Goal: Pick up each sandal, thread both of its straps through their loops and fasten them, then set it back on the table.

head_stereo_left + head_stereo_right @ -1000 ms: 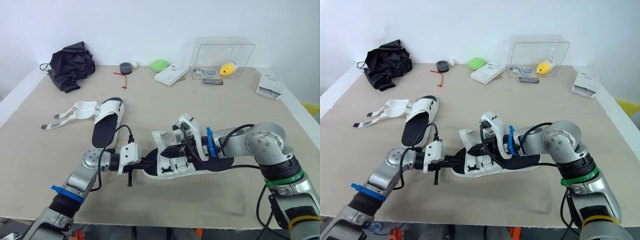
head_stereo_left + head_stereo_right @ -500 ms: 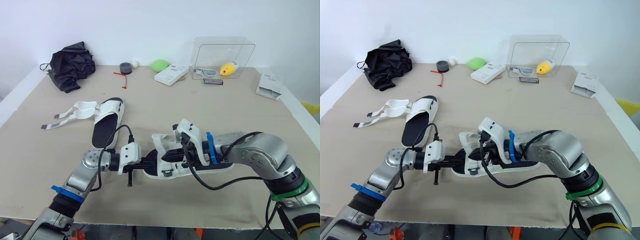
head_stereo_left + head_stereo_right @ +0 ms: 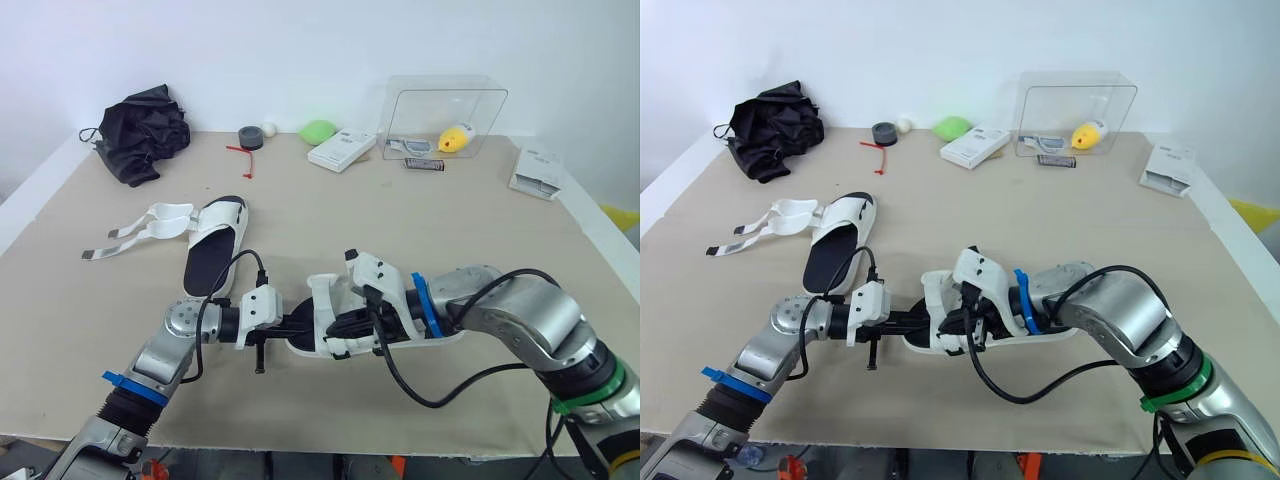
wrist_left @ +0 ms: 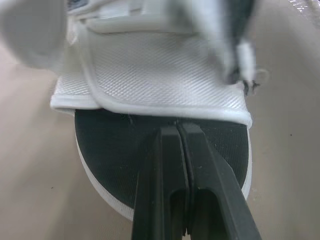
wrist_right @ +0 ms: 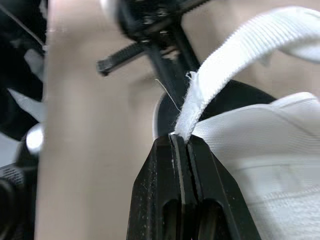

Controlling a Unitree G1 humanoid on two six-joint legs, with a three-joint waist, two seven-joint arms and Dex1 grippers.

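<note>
White sandal (image 3: 326, 305) lengthwise left-right, toe toward left end effector (image 3: 303, 325)

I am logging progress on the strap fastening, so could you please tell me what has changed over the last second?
The right pincer moved across the near sandal toward the table's front edge, and is shut on a white strap. The left pincer stayed shut at that sandal's toe; the far sandal lay unmoved, straps undone.
</note>
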